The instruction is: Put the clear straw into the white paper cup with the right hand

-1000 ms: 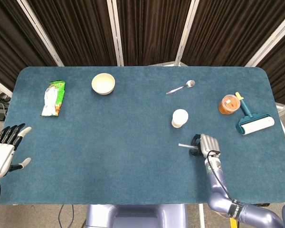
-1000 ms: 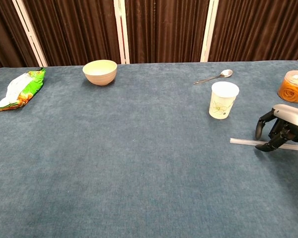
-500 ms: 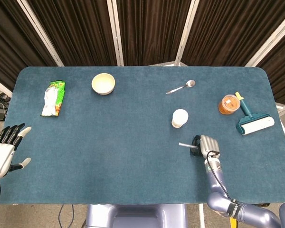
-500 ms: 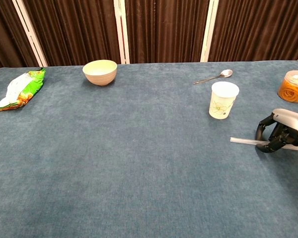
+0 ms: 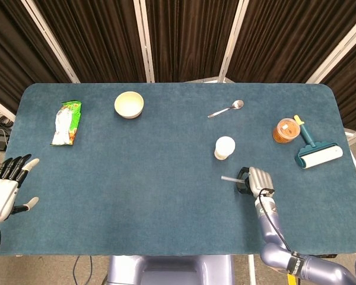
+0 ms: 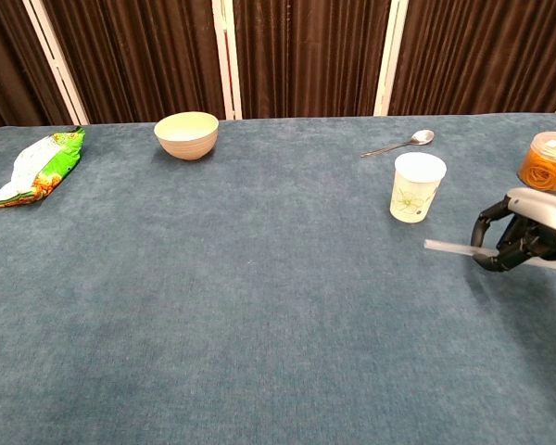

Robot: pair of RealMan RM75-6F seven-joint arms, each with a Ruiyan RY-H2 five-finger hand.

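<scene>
The white paper cup [image 5: 224,147] [image 6: 416,186] stands upright right of the table's middle. My right hand [image 5: 255,181] [image 6: 524,234] is just in front of it, nearer me, and holds the clear straw [image 5: 229,179] [image 6: 449,248] roughly level, a little above the cloth, with its free end pointing left. My left hand [image 5: 5,191] is open off the table's front left corner, fingers spread, holding nothing.
A metal spoon [image 5: 225,109] [image 6: 398,144] lies behind the cup. An orange-filled tub [image 5: 285,130] [image 6: 547,160] and a lint roller [image 5: 316,152] are at the right. A cream bowl [image 5: 129,104] [image 6: 186,134] and a green snack bag [image 5: 67,122] [image 6: 35,168] sit at the back left.
My right hand has closed on the straw and raised it slightly off the cloth, shifting a little towards the cup. The left hand has not moved.
</scene>
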